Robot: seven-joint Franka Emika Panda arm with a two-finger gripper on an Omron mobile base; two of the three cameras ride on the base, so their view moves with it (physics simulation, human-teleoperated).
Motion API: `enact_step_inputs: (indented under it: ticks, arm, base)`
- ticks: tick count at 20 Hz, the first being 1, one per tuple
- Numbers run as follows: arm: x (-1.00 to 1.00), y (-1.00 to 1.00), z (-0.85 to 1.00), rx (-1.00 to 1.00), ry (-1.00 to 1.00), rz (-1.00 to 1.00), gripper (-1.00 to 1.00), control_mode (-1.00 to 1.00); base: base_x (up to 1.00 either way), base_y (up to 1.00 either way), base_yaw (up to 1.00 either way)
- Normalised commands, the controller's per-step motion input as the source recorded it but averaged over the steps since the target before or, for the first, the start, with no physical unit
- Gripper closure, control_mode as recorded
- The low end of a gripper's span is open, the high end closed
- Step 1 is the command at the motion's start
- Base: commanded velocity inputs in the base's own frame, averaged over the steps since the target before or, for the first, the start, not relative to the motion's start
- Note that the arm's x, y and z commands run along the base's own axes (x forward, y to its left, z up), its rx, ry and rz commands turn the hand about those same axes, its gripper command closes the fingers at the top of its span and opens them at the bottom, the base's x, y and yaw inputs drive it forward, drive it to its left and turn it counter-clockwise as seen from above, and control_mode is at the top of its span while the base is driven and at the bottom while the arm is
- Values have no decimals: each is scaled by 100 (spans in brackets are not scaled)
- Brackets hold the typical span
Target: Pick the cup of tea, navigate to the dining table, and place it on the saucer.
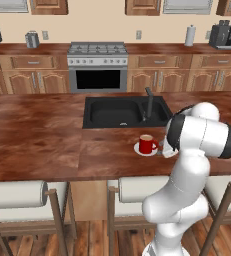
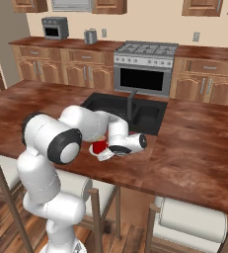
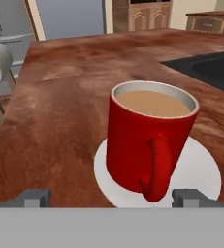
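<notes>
With the cup (image 3: 150,140) standing on the saucer (image 3: 200,169), the gripper (image 3: 112,197) gapes wide, holding nothing; placing looks done, so backing away comes next.

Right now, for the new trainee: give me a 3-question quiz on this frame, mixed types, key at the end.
1. True or false: the cup of tea stands upright on the saucer.
2. Multiple choice: the gripper is A) shut on the cup's handle, B) open with its fingertips either side of the handle, C) shut on the saucer.
3. Short answer: what is set into the dining table just behind the cup?

Key: 1 true. 2 B. 3 the black sink with its faucet.
</notes>
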Motion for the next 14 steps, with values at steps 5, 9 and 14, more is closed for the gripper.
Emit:
enact_step_inputs:
  ticks: [5, 9, 14]
  arm:
    - [-48, 0, 40, 1, -3, 0, -100, -100]
    - [-38, 0, 55, 0, -6, 0, -100, -100]
    - [-39, 0, 53, 0, -9, 0, -100, -100]
  base:
    - [0, 0, 0]
    - [0, 0, 0]
    - [0, 0, 0]
